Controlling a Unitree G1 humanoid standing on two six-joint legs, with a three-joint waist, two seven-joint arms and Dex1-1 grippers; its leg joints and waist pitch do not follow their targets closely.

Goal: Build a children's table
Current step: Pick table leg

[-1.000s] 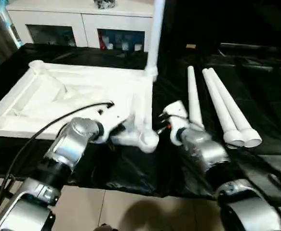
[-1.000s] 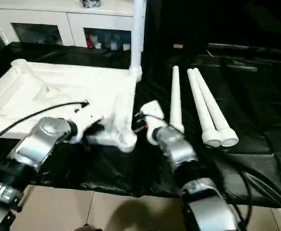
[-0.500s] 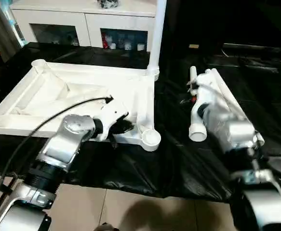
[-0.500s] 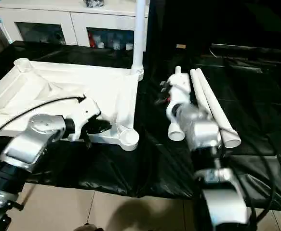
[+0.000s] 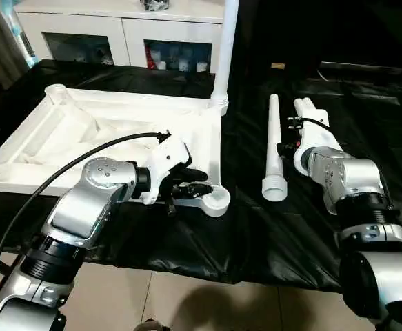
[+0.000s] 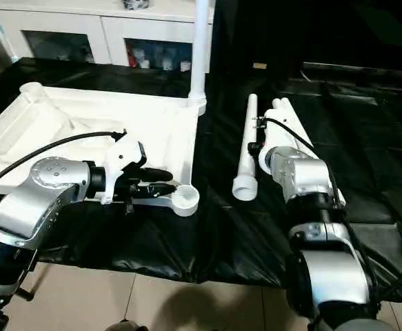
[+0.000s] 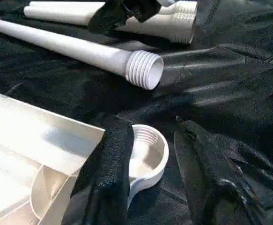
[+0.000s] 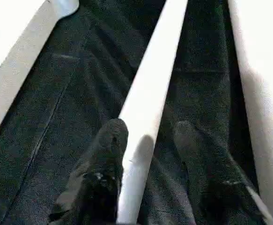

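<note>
The children's table top (image 5: 111,131) lies upside down on the left, ribbed side up. One white leg (image 5: 225,48) stands upright in its far right corner. My left gripper (image 5: 195,183) is open at the near right corner socket (image 7: 148,154), and its fingers (image 7: 108,173) stand on either side of the threaded cup. A loose leg (image 5: 273,148) lies on the black cloth with its threaded end toward me. My right gripper (image 8: 150,125) is open astride this leg (image 8: 150,93). Two more legs (image 5: 304,107) lie just right of it, partly behind my right forearm.
A white glass-doored cabinet (image 5: 118,34) stands behind the work surface. Black cloth (image 5: 256,234) covers the surface up to its front edge, with tiled floor (image 5: 187,303) below. A black cable (image 5: 49,186) loops over my left forearm.
Both grippers have gone from shut to open. My right arm swung from the near corner socket out to the loose leg. My left gripper has reached forward around that socket.
</note>
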